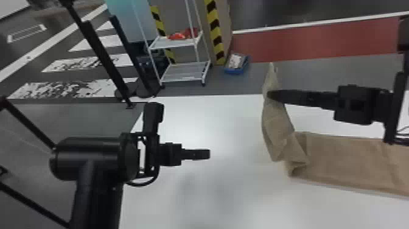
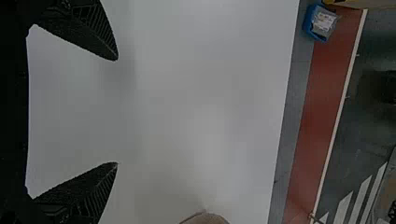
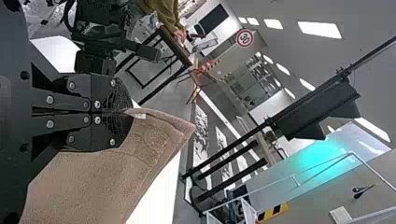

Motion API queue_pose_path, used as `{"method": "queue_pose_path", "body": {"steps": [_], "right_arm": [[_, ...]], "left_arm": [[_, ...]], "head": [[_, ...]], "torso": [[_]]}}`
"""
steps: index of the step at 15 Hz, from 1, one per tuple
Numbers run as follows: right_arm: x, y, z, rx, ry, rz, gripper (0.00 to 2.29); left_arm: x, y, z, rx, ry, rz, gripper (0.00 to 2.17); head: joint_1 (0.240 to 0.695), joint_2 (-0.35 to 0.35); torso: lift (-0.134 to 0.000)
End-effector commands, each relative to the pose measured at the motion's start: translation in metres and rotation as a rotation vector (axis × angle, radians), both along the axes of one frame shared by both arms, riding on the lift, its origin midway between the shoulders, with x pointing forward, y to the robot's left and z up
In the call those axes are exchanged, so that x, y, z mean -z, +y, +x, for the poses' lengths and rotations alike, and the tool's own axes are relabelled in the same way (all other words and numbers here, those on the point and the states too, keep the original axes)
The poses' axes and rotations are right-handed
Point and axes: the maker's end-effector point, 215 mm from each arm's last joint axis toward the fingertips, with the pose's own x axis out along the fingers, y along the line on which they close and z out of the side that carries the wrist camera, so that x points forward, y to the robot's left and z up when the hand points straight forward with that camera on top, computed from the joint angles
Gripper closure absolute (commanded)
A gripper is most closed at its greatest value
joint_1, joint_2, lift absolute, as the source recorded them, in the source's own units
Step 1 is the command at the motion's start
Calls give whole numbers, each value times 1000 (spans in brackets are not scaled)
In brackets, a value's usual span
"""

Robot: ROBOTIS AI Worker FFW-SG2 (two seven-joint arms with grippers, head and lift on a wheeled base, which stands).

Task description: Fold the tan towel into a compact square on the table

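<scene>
Note towel (image 1: 350, 161) pinched at raised left end by right claw (image 1: 270, 95), otherwise laid flat on table (image 1: 231, 201), rightward and nearer robot. For next fold, probably carry end rightward along long axis. Leave left claw (image 2: 116, 112), wide and empty, apart at left.

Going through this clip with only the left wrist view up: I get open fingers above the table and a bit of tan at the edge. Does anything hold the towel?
Observer: Yes, the right hand is closed on it, as the right wrist view shows.
Operator: Is the whole towel in the air?
Observer: No. In the head view, part of the towel lies spread on the table, toward the robot's right.
Operator: Anything else at the grip?
Observer: A small white tag pokes out at the fingertips.
</scene>
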Motion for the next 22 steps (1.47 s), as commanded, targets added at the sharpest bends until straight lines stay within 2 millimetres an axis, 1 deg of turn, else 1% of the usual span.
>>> {"method": "queue_pose_path", "body": {"steps": [1,2,4,5,6,10,11,12,13,14,16,19,20,21,22], "right_arm": [[-1,-5,2,11,1,5,1328],[2,-5,3,10,10,7,1328],[-6,-2,5,-7,2,32,1328],[-15,0,7,-11,-18,56,1328],[-15,2,9,-20,-14,78,1328],[-2,6,16,-32,35,118,1328],[0,5,16,-28,38,116,1328],[9,3,15,-20,52,109,1328],[11,0,13,-19,62,121,1328],[9,-2,14,-19,68,137,1328],[7,-5,16,-18,72,150,1328],[9,-5,13,-40,97,189,1328],[7,-8,10,-39,97,198,1328],[0,-17,7,-24,81,201,1328],[-1,-25,-2,-13,81,202,1328]], "left_arm": [[-1,0,1,1,-1,2,80],[-1,1,1,1,-1,3,80],[-1,1,1,1,-1,3,80],[0,1,0,1,0,3,80],[1,1,-1,-1,3,3,80],[0,5,0,-5,-2,4,80],[-1,6,0,-6,-2,3,80],[-2,9,0,-9,-7,2,80],[-2,10,1,-9,-9,4,80],[-3,12,1,-8,-12,11,80],[-3,11,1,-6,-11,10,80],[-2,11,-1,-4,-8,4,80],[-2,13,-1,-9,-7,4,80],[-1,13,-3,-10,-5,1,80],[2,15,-6,-13,1,-2,80]], "head": [[695,339],[695,337],[695,334],[695,333],[695,334],[695,340],[695,343],[695,343],[695,344],[695,344],[695,344],[695,341],[695,340],[695,340],[695,339]], "torso": [[-124],[-124],[-124],[-124],[-124],[-124],[-124],[-124],[-124],[-124],[-124],[-124],[-124],[-124],[-124]]}}
